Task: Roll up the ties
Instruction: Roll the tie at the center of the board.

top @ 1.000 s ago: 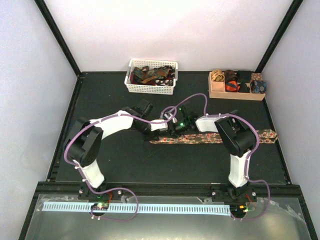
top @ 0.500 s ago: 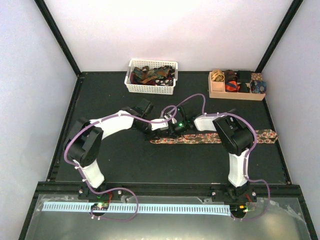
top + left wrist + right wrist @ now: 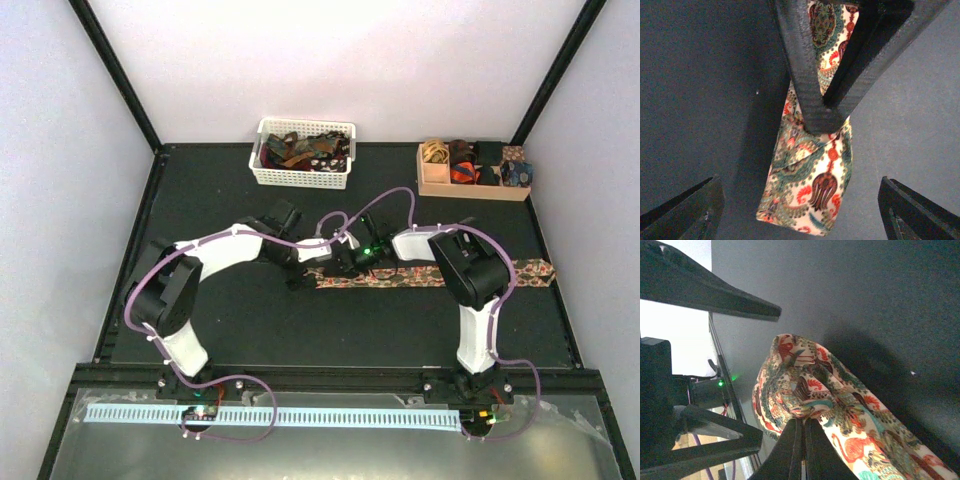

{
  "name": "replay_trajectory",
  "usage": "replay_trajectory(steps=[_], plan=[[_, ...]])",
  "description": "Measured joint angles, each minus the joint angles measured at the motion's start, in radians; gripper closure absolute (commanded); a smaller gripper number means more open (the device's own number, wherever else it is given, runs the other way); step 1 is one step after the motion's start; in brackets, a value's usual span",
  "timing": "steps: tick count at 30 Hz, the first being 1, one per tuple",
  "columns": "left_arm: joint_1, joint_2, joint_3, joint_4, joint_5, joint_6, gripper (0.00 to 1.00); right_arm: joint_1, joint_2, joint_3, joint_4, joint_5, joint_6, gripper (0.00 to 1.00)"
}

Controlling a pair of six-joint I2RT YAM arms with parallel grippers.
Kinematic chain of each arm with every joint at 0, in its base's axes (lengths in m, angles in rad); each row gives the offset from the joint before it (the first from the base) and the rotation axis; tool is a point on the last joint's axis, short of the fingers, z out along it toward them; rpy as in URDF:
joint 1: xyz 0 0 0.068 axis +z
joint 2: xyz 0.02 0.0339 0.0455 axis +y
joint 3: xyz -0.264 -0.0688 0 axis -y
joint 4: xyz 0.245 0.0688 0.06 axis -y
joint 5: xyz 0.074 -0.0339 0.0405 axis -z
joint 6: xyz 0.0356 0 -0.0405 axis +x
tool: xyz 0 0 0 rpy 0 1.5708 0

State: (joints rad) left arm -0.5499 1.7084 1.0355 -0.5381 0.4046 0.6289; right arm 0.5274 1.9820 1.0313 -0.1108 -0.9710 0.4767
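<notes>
- The left pincer (image 3: pixel 800 180) is released. Its two fingers (image 3: pixel 690 207) stand wide apart, one on each side of the tie's end, and neither touches the cloth in the wrist view.
- Between those fingers, on the black table (image 3: pixel 230 320), lies the left end of the floral tie (image 3: pixel 807 192), doubled over into a small hump.
- Just to the right of the left pincer, almost tip to tip with it, the right pincer (image 3: pixel 802 426) is clenched on that hump. Its fingers are pressed together with the cloth nipped between them.
- From the right pincer the remainder of the floral tie runs flat to the right. It passes beneath the right arm and ends near the table's right edge.
- Well beyond the left pincer, toward the far edge of the table, stands a white basket (image 3: pixel 300 180) holding loose ties (image 3: pixel 300 150).
- Well beyond the right pincer and off to its right sits a wooden box (image 3: pixel 470 188) with rolled ties (image 3: pixel 462 150) in its compartments.
</notes>
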Motion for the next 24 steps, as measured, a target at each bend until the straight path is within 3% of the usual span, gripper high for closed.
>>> replay_trajectory(steps=[5,10,14,20,24], plan=[[-0.006,0.001,-0.002,0.003,0.000,0.004,0.09,-0.006,0.000,-0.013,0.008,0.000,-0.019,0.99],[-0.043,0.052,0.029,-0.007,-0.016,0.006,0.13,-0.008,0.000,-0.013,0.018,0.000,-0.027,0.99],[-0.061,0.115,0.059,-0.016,-0.042,0.004,0.23,-0.018,0.000,-0.013,0.019,-0.001,-0.028,0.99],[-0.078,0.131,0.063,-0.021,-0.091,0.005,0.50,-0.024,0.000,-0.024,0.023,-0.002,-0.027,0.92],[-0.081,0.131,0.063,-0.019,-0.114,0.004,0.55,-0.024,0.000,-0.026,0.026,-0.006,-0.021,0.85]])
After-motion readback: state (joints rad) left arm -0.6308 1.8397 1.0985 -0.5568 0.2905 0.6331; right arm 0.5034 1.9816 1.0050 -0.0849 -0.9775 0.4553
